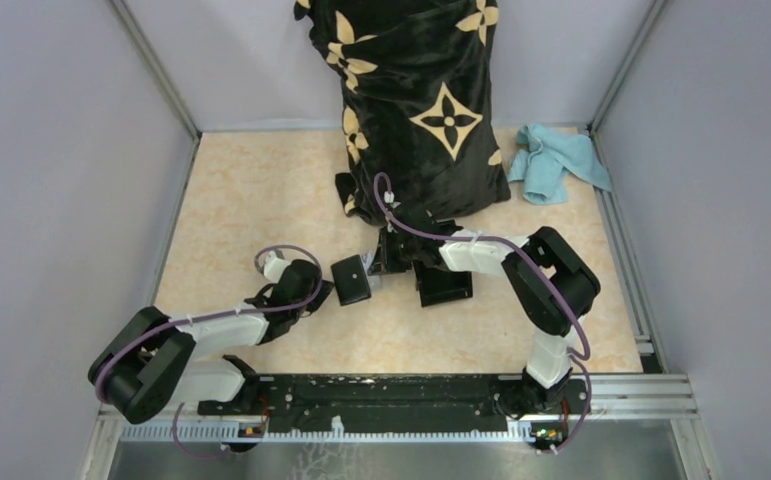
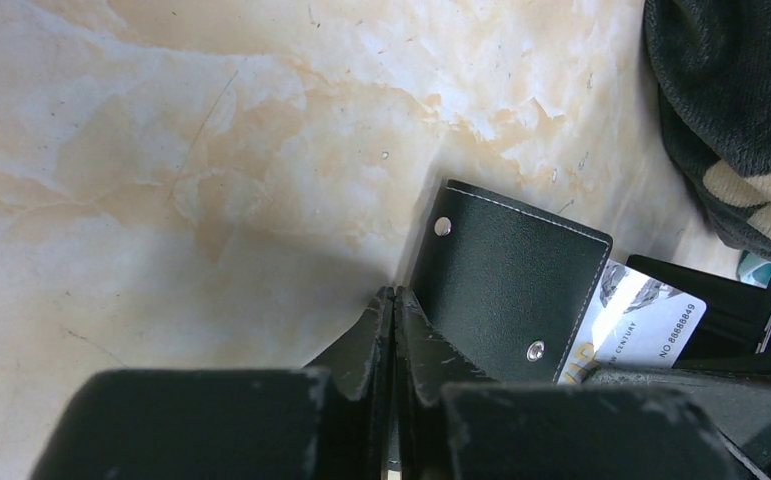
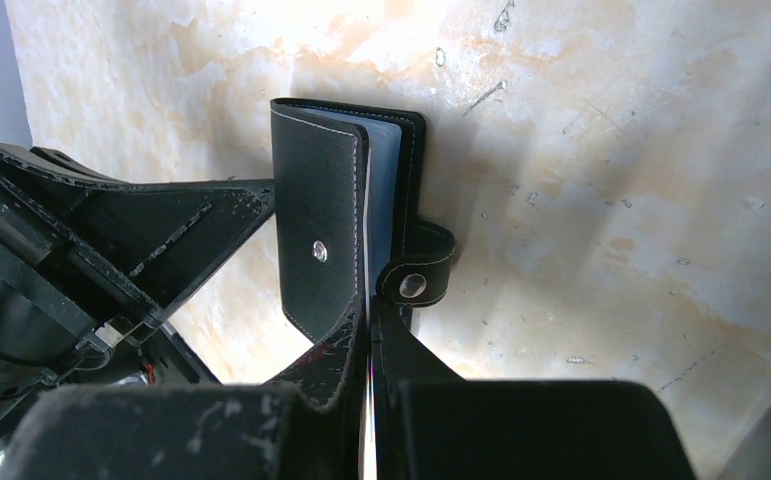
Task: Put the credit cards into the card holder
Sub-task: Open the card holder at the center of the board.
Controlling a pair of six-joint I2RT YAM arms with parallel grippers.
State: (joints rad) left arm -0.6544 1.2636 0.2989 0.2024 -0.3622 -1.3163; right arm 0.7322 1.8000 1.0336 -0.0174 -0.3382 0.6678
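The card holder (image 1: 351, 281) lies near the middle of the marble-patterned table (image 1: 251, 190), between the two grippers. Its long axis runs roughly from the near edge toward the far wall, slightly tilted. Its stitched front cover is lifted a little, and the opening and the strap tab (image 3: 416, 283) face the right arm. The right gripper (image 3: 370, 318) is clamped on a pale credit card (image 2: 651, 318) seen edge-on between its fingers. Its tips sit at the gap between the cover and the inner pockets, just beside the tab. One end of the card is hidden behind the cover. The left gripper (image 2: 393, 305) has its fingers pressed together with nothing visible between them, and its tip touches the holder's opposite edge. A rigid black box (image 1: 445, 285) sits just beside the right gripper.
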